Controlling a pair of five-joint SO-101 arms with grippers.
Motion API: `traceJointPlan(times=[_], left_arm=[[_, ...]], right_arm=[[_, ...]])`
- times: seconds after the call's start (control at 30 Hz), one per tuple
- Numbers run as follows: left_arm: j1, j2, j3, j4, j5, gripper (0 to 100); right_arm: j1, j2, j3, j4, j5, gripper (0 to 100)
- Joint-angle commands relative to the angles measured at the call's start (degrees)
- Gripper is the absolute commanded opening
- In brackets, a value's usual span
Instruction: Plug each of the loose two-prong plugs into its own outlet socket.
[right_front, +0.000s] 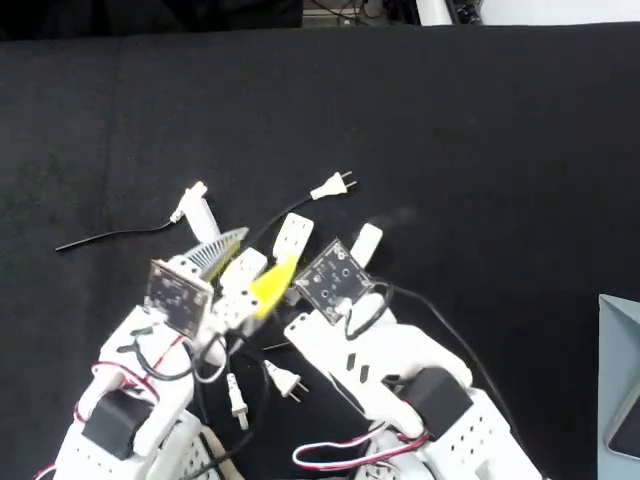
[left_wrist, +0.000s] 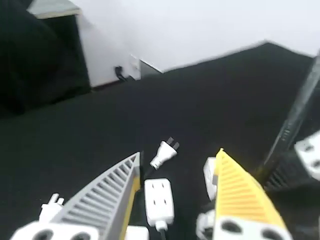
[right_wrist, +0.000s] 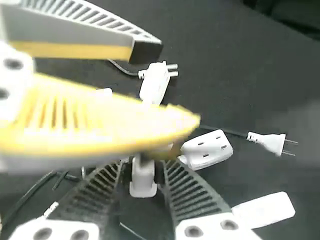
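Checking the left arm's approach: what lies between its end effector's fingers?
In the left wrist view, a white outlet socket lies between the fingers of the open left end effector.

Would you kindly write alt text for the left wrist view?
The left tool, open, hangs over a black table; a white outlet socket lies below the gap between its fingers. A loose two-prong plug lies just beyond the socket.

high: overhead, far | wrists: low, near, forward | shared: outlet socket (right_front: 293, 237)
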Motion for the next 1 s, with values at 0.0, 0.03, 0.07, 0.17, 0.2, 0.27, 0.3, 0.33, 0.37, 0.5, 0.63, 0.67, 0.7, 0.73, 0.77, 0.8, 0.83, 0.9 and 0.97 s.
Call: traceJointPlan(times=[0.0,0.03,0.07,0.17,0.2,0.27,0.3,0.33,0.37,0.5,0.63,0.67,0.7,0.73,0.77,0.8,0.83,0.9,0.97], left_arm=[[3.47,-0.26,-3.21,2.37,-2.37,23],[3.74,-0.26,-3.21,2.64,-2.55,23],[3.65,-0.26,-3.38,2.73,-2.55,23],[1.36,-0.26,-3.47,2.37,-2.64,23],[-0.22,-0.26,-3.47,2.37,-2.37,23],[-4.26,-0.26,-3.3,2.37,-2.11,23],[-6.55,-0.26,-2.95,2.46,-2.02,23],[-9.01,-0.26,-2.77,2.73,-2.02,23],[-11.47,-0.26,-2.24,2.81,-2.02,23],[-21.23,-0.26,1.8,2.37,-2.02,23],[-22.81,-0.09,4.7,2.55,-2.02,23],[-22.81,0.0,5.14,2.81,-2.02,23],[-22.64,0.09,5.23,2.81,-2.02,23],[-22.2,0.18,5.23,2.9,-2.2,23],[-21.85,0.7,4.7,2.99,-2.2,23],[-21.14,1.76,3.82,3.6,-2.29,23],[-20.26,3.43,2.33,4.4,-2.29,23],[-18.42,8.79,-1.8,6.42,-2.29,23],[-16.66,16.09,-6.9,7.82,-2.11,23]], right_arm=[[-0.44,0.75,-0.92,-1.32,0.44,1.2],[-0.44,0.84,-0.92,-1.32,0.44,1.2],[-0.44,0.84,-0.92,-1.32,0.35,1.2],[1.76,0.84,-1.01,-1.49,0.44,1.2],[3.16,0.84,-1.19,-2.02,0.44,1.2],[6.51,0.92,-1.36,-2.55,0.53,1.2],[7.65,1.27,-1.54,-2.64,0.7,1.3],[8.35,1.98,-1.63,-2.99,1.58,1.3],[8.62,3.12,-1.8,-3.78,2.46,1.3],[9.85,10.33,-3.12,-8.26,3.34,1.3],[12.31,19.91,-7.52,-9.85,2.9,1.3],[13.19,22.11,-8.75,-9.85,2.9,1.2],[14.33,24.13,-9.89,-9.85,2.81,1.2],[15.65,26.07,-11.03,-9.85,2.81,1.2],[16.88,27.91,-12.09,-9.85,2.81,1.2],[18.37,29.49,-12.97,-9.85,2.64,1.2],[19.69,30.99,-13.76,-9.85,1.58,1.2],[21.98,33.19,-14.99,-9.85,-0.7,1.2],[23.91,34.68,-15.6,-9.85,-1.58,1.2]])
